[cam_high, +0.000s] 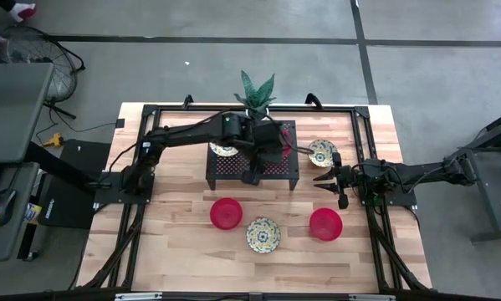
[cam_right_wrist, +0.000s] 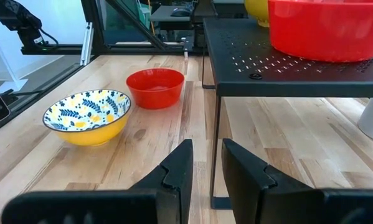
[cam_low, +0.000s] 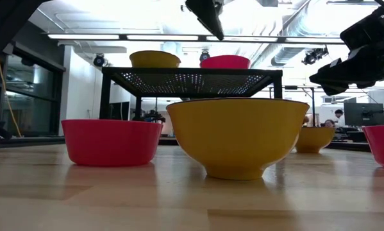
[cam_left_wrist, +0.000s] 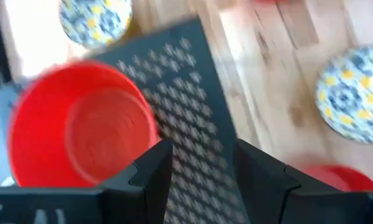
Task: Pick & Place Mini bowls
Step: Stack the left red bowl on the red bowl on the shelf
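Two mini bowls (cam_high: 225, 149) sit on the black rack (cam_high: 252, 167), four remain on the desk (cam_high: 183, 251); both hands, left hand (cam_high: 252, 177) and right hand (cam_high: 324, 181), are spread and empty.

A green potted plant (cam_high: 257, 90) stands behind the black perforated rack (cam_high: 233, 163) on the wooden table (cam_high: 175, 251).

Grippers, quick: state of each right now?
Left gripper: open, empty, above the black rack.
Right gripper: open, empty, low beside the rack.

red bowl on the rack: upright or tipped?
Upright. The red bowl sits rim-up on the black rack; its level rim shows in the low view, and it looks empty.
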